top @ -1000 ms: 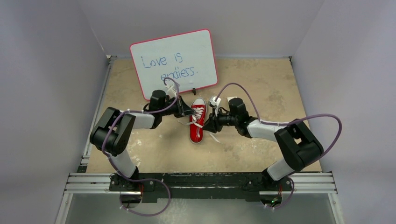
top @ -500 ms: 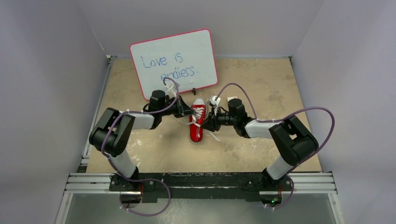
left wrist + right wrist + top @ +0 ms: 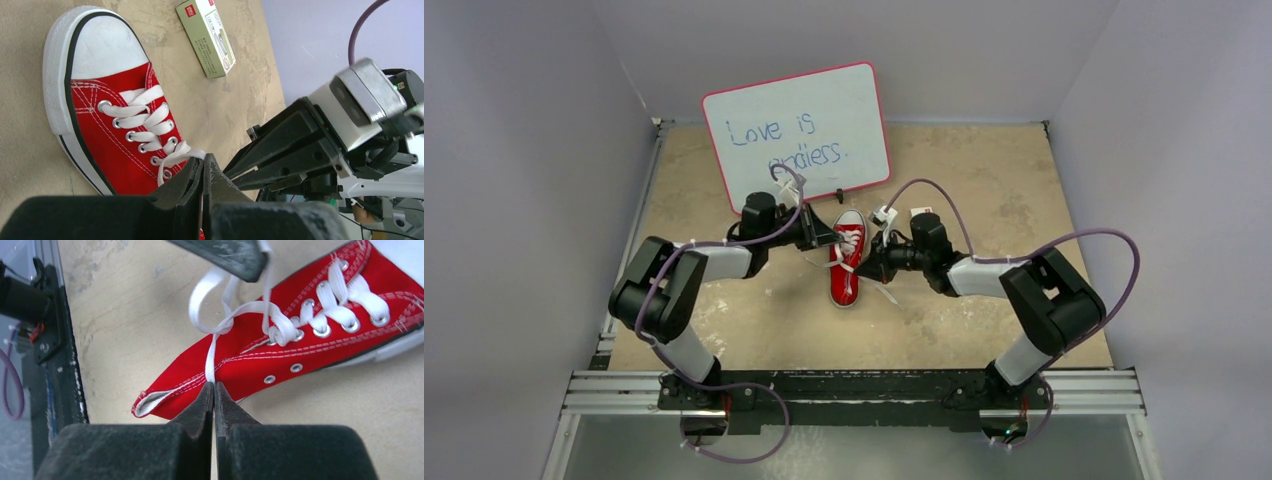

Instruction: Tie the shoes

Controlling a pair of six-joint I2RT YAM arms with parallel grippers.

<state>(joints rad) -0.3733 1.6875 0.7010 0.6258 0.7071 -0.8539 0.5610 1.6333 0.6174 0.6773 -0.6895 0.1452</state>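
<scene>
A small red sneaker (image 3: 846, 262) with white laces and a white toe cap lies on the table, toe toward the whiteboard. It also shows in the left wrist view (image 3: 115, 125) and the right wrist view (image 3: 300, 340). My left gripper (image 3: 832, 240) is at the shoe's left side, shut on a white lace (image 3: 182, 152). My right gripper (image 3: 869, 265) is at the shoe's right side, shut on the other lace (image 3: 212, 357). The two laces cross in a loose knot (image 3: 225, 326) above the shoe's opening. The left gripper's fingertip (image 3: 225, 255) shows at the top of the right wrist view.
A whiteboard (image 3: 796, 135) with a pink rim and blue writing stands behind the shoe. A small pale green box (image 3: 207, 37) with a red mark lies on the table past the toe. Grey walls close in the beige table (image 3: 984, 310) on three sides.
The left arm has lifted slightly. The right gripper has moved only a little and has just shut. The shoe has not moved.
</scene>
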